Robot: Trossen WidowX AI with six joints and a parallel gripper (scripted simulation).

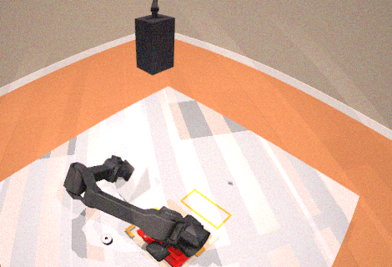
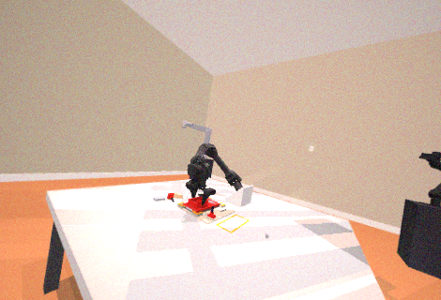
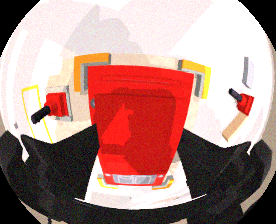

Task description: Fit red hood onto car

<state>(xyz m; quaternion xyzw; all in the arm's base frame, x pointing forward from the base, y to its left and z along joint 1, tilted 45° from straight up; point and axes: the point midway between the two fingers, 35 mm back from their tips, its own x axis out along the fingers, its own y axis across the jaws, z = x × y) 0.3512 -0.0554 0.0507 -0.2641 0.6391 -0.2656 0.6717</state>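
Observation:
The red hood (image 3: pixel 151 132) lies over the red chassis (image 3: pixel 139 73) (image 1: pixel 143 234) in the wrist view, roughly lined up with it. The chassis sits in the jig, whose orange and yellow corner brackets (image 3: pixel 81 75) (image 1: pixel 129 230) show around it. My gripper (image 3: pixel 139 127) (image 2: pixel 200 200) is open around the hood, a black finger along each long side. The hood is low over the deck; whether it lies flat on it cannot be told. Engine block, pegs and corner holes are hidden under the hood and fingers. In the top view the arm covers most of the hood.
A red block with a black handle (image 3: pixel 57 105) (image 2: pixel 212 215) stands beside the jig, near a yellow outlined rectangle (image 1: pixel 194 189). Another red block (image 3: pixel 245 103) (image 2: pixel 171 196) and a tan block (image 3: pixel 235 126) lie on the opposite side. A white round part (image 1: pixel 107 239) lies nearby.

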